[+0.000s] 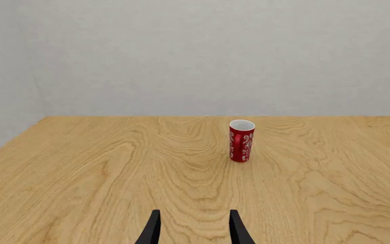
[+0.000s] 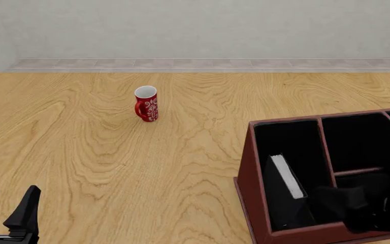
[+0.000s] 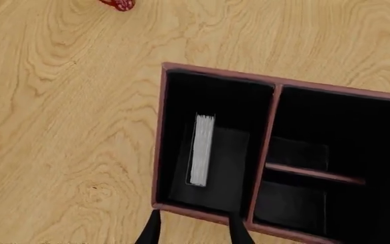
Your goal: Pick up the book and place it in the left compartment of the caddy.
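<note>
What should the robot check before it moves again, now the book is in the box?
1. Book inside the left compartment: ok.
2. Book standing on edge, white pages up: ok.
3. Right hand open, not holding the book: ok.
4. Right hand above the caddy wall, free to lift: cannot tell.
5. Left hand open and far from the caddy: ok.
6. Red mug upright, away from both arms: ok.

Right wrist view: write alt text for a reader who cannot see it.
Looking down into the caddy, the book stands on edge in the left compartment, white page edges up. The right pincer hovers open above the caddy's near wall, holding nothing. A bit of the red mug shows on the wooden table.
</note>
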Available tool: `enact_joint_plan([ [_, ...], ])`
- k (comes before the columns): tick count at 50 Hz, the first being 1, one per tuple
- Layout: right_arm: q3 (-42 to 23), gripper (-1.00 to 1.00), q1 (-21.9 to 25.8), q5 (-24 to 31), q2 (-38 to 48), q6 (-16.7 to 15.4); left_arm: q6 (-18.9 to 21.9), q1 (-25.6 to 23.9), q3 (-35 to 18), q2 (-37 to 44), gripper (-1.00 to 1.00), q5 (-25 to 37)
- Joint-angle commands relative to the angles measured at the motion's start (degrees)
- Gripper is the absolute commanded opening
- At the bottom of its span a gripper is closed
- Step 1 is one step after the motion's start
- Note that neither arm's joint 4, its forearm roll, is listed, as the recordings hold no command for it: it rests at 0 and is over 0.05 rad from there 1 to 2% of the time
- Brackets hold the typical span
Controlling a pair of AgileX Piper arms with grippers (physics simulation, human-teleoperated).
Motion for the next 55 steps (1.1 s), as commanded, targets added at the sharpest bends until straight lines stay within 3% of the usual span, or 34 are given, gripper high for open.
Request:
enact_joint_plan([
  [1, -2.8, 1.00, 0.1, 2.2, -1.1, -0.2, 0.0, 0.0, 0.0, 0.0, 1.00, 0.0],
  [55, -17.3, 1.00, -1.9, 8.4, -1.0, -2.3, 0.0, 0.0, 0.0, 0.0, 1.00, 0.0],
])
